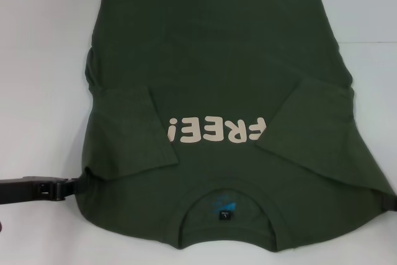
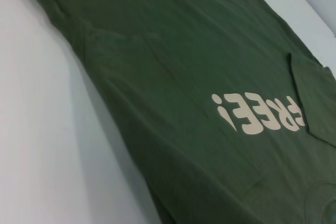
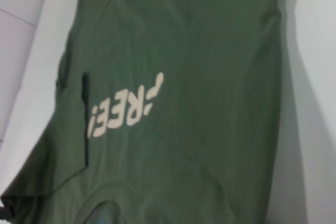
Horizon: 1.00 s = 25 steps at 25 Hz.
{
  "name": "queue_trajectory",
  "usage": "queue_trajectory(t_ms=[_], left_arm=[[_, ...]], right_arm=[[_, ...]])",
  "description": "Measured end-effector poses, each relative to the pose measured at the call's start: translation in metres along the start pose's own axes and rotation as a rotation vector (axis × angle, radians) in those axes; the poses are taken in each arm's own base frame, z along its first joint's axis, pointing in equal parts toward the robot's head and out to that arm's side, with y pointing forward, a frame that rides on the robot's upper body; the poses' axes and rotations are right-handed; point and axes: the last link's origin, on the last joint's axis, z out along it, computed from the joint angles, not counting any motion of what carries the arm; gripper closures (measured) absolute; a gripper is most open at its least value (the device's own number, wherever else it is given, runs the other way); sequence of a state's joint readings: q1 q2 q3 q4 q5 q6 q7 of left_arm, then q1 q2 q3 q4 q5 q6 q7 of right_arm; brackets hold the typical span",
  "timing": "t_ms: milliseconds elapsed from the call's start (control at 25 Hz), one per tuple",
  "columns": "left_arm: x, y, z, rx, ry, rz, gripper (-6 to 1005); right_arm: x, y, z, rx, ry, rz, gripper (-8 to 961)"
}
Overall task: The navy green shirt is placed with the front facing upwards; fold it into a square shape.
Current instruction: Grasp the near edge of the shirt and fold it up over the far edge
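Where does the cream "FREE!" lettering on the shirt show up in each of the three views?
Head view: "FREE!" lettering, centre, upside down, its right end under the folded sleeve.
Left wrist view: lettering, toward the lower right.
Right wrist view: lettering, left of centre, tilted.
Shared landmark: the collar.

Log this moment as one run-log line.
stage: sleeves folded in | navy green shirt: flat, front up, collar nearest robot | left gripper: at shirt's left shoulder edge | right gripper: at right shoulder edge

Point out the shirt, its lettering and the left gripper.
shirt (image 1: pixel 205 41): head view, plain cloth of the body.
lettering (image 1: pixel 214 130): head view, middle of the cream word.
left gripper (image 1: pixel 59 187): head view, dark tip at the shirt's edge.
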State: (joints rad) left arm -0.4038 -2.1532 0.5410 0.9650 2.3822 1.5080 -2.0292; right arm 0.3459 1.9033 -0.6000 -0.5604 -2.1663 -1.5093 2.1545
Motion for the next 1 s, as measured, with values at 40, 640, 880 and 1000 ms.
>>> queue_trajectory(t_ms=[40,640,880,1000], left_arm=[[0.000,-0.001,-0.001,0.004,0.001,-0.004,999],[-0.017,-0.004,-0.032,-0.024,-0.045,-0.082,999],[-0.030,0.001,-0.045,-0.060,-0.076,-0.101,999],[-0.036,0.002,-0.053,-0.063,-0.085,-0.115,998]], right_arm=[[0.001,0.000,-0.001,-0.006,-0.009,-0.004,914],[0.019,0.005,-0.019,-0.121,-0.085,-0.082,915],[0.031,0.006,-0.029,-0.157,-0.091,-0.110,914],[0.040,0.005,-0.035,-0.167,-0.087,-0.126,915]])
